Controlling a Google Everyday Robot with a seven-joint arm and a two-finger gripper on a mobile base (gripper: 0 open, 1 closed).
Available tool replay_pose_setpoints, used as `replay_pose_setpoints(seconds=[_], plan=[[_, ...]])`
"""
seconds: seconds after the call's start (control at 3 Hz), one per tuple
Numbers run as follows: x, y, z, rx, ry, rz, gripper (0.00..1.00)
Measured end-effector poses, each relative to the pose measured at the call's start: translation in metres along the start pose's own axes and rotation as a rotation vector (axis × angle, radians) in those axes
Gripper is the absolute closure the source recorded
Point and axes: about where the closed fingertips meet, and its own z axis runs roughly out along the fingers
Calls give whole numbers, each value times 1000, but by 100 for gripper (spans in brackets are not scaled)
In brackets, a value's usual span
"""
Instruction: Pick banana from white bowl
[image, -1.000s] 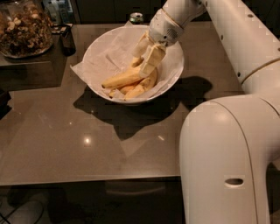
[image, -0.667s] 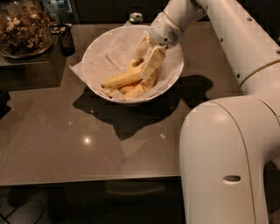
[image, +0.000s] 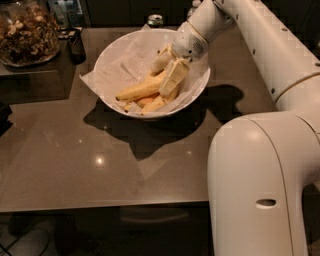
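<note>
Right end of banana (image: 135, 92) behind gripper (image: 161, 80) in white bowl (image: 193, 95); nut jar (image: 25, 32) partly beyond upper-left edge.

- What sort of place is this?
- Looks like a kitchen or pantry corner: grey stone counter (image: 75, 165), glass jar of nuts (image: 25, 32) far left, white bowl (image: 172, 110) with bananas in it, the gripper (image: 161, 80) down inside that bowl.

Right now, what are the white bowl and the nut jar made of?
White bowl: smooth, white, maybe ceramic or plastic; crumpled paper lines it. Jar: clear glass, nuts show through. The gripper is inside the bowl, at the bananas.
</note>
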Motion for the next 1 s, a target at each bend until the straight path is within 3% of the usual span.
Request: replay_pose_setpoints(seconds=[0.67, 1.0], plan=[[0, 1, 3, -9, 6, -3, 79], [-3, 3, -3, 20, 28, -5, 99]])
